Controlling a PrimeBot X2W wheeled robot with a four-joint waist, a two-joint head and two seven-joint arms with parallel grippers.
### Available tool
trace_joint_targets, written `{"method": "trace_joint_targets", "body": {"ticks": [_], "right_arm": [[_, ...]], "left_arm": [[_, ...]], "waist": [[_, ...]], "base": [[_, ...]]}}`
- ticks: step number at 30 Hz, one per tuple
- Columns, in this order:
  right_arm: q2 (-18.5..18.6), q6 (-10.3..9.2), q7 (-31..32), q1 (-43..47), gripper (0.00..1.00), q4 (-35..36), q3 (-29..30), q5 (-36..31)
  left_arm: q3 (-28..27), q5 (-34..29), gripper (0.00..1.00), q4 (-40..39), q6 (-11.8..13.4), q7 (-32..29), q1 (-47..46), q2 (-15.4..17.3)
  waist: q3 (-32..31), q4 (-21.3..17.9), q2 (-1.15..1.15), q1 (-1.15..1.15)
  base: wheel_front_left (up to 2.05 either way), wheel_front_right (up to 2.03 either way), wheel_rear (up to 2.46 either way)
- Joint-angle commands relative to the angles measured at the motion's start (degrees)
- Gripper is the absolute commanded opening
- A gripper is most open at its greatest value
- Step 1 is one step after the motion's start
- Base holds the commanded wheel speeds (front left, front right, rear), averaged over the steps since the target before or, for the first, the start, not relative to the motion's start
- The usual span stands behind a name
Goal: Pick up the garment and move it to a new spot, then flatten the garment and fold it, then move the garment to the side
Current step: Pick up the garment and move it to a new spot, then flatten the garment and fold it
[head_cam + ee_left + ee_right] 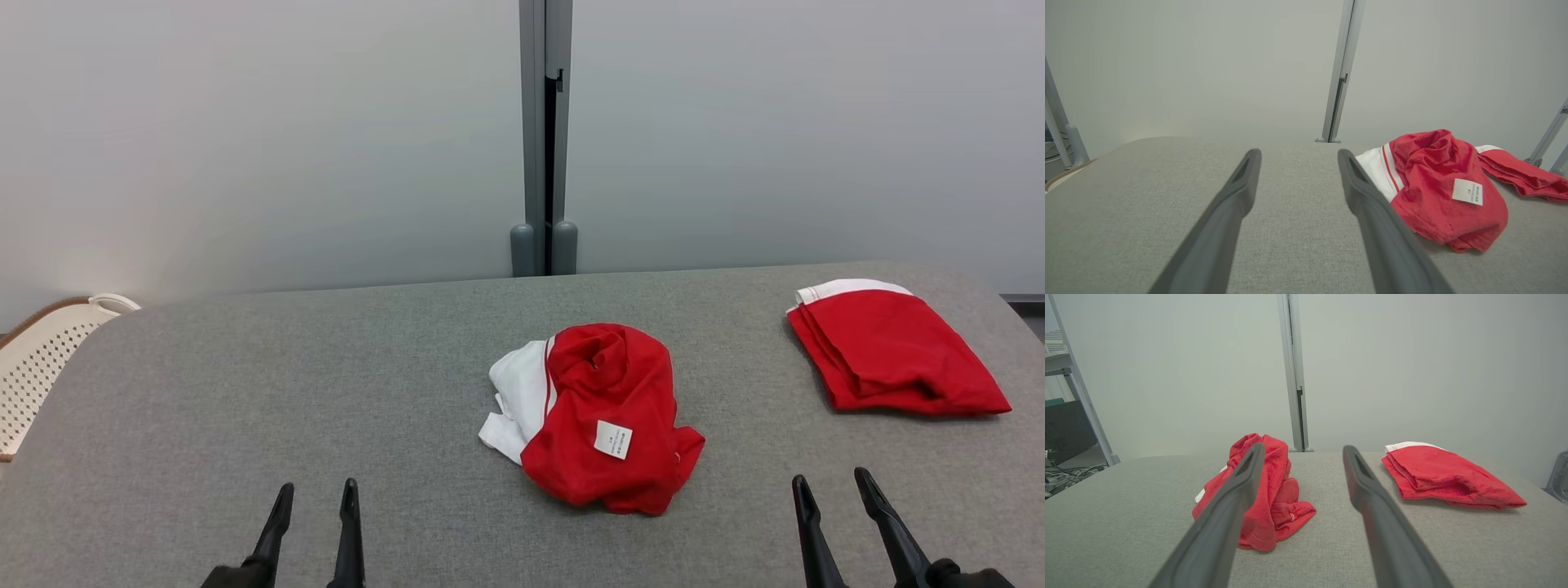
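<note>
Grey worktop [245,392] before a pale wall carries the crumpled red-and-white garment [600,416] at its middle, white label [613,439] facing up. Far right, well apart, lies a folded red cloth [890,351]. Nearer, the left gripper [318,486] and right gripper [829,476] flank it, jaws released, clear of the fabric

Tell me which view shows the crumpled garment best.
The head view: the crumpled garment lies whole and uncovered, seen from above. The left wrist view has it low, a finger crossing its white edge; the right wrist view hides part behind a finger.
</note>
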State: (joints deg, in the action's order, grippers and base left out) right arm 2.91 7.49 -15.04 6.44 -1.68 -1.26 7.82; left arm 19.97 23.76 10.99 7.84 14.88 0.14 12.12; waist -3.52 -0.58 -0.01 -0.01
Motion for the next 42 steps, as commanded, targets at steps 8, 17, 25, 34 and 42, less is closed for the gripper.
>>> {"method": "trace_joint_targets", "body": {"ticks": [8,17,25,34,42], "right_arm": [[0.0,0.0,-0.2,4.48,1.0,1.74,-0.21,1.57],[0.0,0.0,-0.2,5.2,1.0,1.0,-1.23,2.13],[-0.01,0.0,-0.2,5.07,1.0,0.89,-0.98,2.21],[-0.01,0.0,-0.2,5.44,1.0,0.79,-0.79,2.44],[-0.01,0.0,-0.2,5.71,1.0,0.54,-1.17,2.46]], "left_arm": [[-4.86,-4.32,1.0,-7.89,-1.02,0.35,13.28,-1.33],[-7.36,-8.66,1.0,-7.46,-4.21,0.36,15.55,-4.49],[-9.12,-11.27,1.0,-6.75,-5.82,0.36,15.65,-5.44],[-10.48,-13.42,1.0,-6.12,-7.34,0.37,15.9,-6.42],[-11.41,-14.41,1.0,-7.13,-8.84,0.37,15.95,-7.32]], "waist": [[-1.99,1.28,0.01,0.01],[-2.36,1.98,0.01,0.01],[-2.47,1.97,0.01,0.01],[-2.76,2.29,0.01,0.01],[-2.61,2.63,0.01,0.01]], "base": [[0.0,0.0,0.0],[0.0,0.0,0.0],[0.0,0.0,0.0],[0.0,0.0,0.0],[0.0,0.0,0.0]]}}
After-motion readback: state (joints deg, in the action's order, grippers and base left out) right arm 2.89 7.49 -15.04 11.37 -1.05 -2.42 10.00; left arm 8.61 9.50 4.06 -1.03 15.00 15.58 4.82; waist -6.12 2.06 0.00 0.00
